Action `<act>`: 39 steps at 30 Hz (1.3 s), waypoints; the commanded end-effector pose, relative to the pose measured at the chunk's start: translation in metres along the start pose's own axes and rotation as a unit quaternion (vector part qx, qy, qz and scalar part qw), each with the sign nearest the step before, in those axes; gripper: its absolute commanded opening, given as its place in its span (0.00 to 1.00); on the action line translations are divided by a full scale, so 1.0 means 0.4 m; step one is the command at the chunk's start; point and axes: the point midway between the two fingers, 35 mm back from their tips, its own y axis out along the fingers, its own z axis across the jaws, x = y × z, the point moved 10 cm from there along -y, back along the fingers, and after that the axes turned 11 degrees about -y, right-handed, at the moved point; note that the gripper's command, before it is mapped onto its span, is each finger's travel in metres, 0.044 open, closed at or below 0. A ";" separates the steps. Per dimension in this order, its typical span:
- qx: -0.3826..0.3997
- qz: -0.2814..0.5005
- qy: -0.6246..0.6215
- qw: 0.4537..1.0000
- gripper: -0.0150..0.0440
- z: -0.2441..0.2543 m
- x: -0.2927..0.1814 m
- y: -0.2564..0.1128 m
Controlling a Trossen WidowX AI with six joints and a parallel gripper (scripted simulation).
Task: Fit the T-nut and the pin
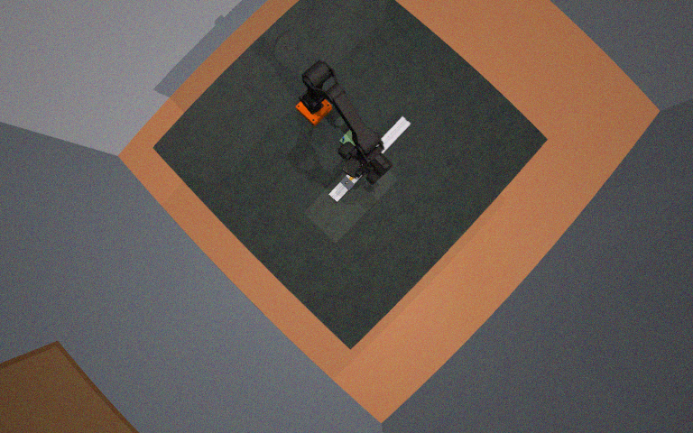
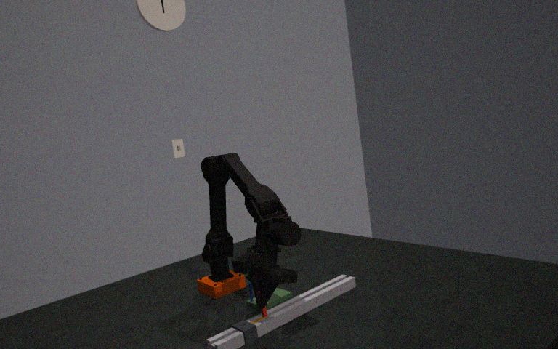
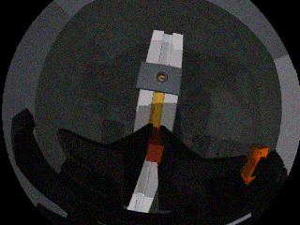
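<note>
Dark green-black mat (image 1: 264, 214) (image 2: 403, 276), finely speckled, set square within a broad orange-tan border (image 1: 506, 257). Grey walls (image 2: 78, 107) around; on one, a round pale clock (image 2: 163, 14), cut off by the frame edge, and a small pale plate (image 2: 178, 148) below it.

Only the exterior view gives the clock, the plate and the blue pin (image 2: 251, 291) standing upright at the green tray (image 1: 346, 138) (image 2: 282, 294). From the top, the arm covers part of tray and rail. Wrist view alone looks down into the bracket hole: brass colour visible inside it.

Aluminum rail (image 1: 396, 133) (image 2: 329, 289) (image 3: 142, 187): long, straight, pale, with a slot along its top. Dark bracket (image 1: 346, 182) (image 2: 248, 331) (image 3: 150, 77): flat-topped, slate grey, lying across the rail, round hole in top. Brass T-nut (image 1: 351, 178) (image 2: 256, 321) (image 3: 157, 109): a narrow yellow strip lying along the slot, its far end running under the bracket. Orange handle (image 2: 264, 311) (image 3: 155, 151): blocky, reddish in shade, sticking up at the strip's other end.

Gripper (image 2: 263, 306) (image 3: 157, 127): black, tapered fingers, closed on the handle. Arm base: bright orange block (image 1: 313, 119) (image 2: 216, 289) (image 3: 253, 164), squared edges.
</note>
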 end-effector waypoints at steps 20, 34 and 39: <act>0.000 0.000 0.000 1.000 0.18 -0.001 0.005 0.001; 0.000 0.012 -0.015 1.000 0.59 0.001 0.019 -0.011; 0.021 0.104 -0.128 0.986 0.81 -0.005 0.121 -0.118</act>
